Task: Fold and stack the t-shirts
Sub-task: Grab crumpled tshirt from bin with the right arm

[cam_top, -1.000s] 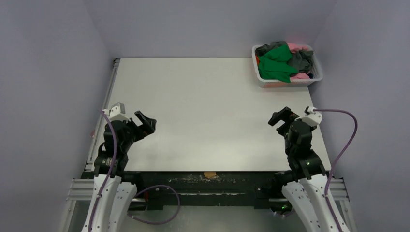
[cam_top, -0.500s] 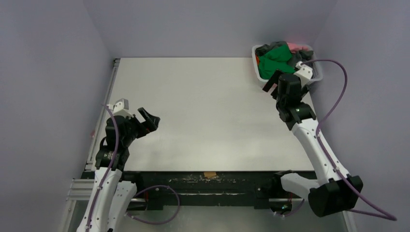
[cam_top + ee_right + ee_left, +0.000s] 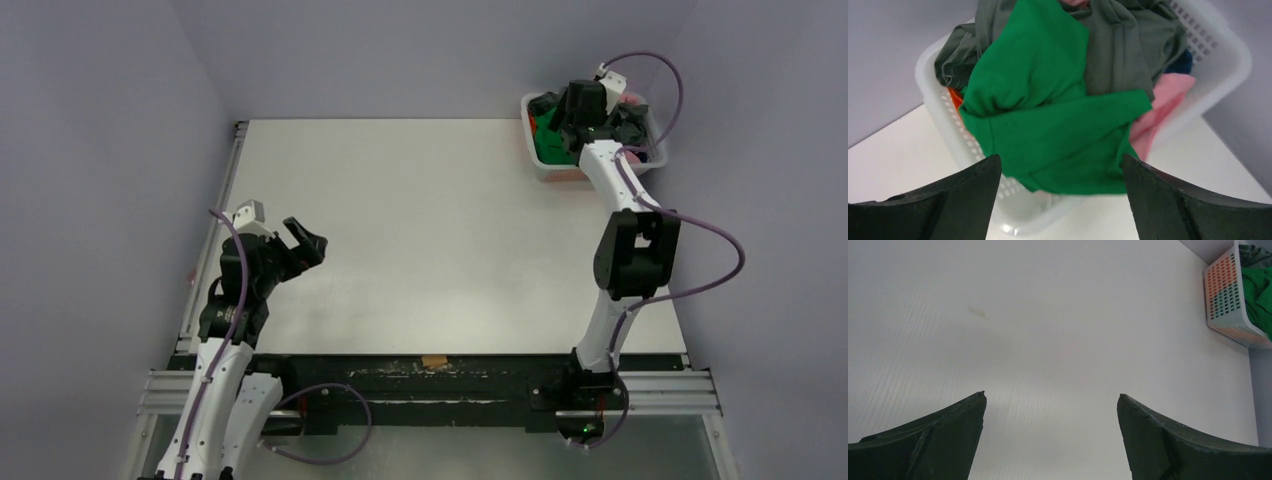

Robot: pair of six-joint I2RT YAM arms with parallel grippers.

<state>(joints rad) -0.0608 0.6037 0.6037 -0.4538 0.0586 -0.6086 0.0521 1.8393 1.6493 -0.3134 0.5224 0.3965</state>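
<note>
Green shirt (image 3: 1048, 115), grey shirt (image 3: 1128, 50) and pink shirt (image 3: 1160, 107): soft matt cloth. Basket (image 3: 1225, 55): white slatted plastic, slightly glossy. Table (image 3: 1058, 315): smooth matt white board, faintly ribbed lengthwise

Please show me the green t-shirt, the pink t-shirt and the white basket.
green t-shirt (image 3: 1048, 125): right wrist view, its middle.
pink t-shirt (image 3: 1165, 100): right wrist view, exposed fold.
white basket (image 3: 1220, 47): right wrist view, right wall.
</note>
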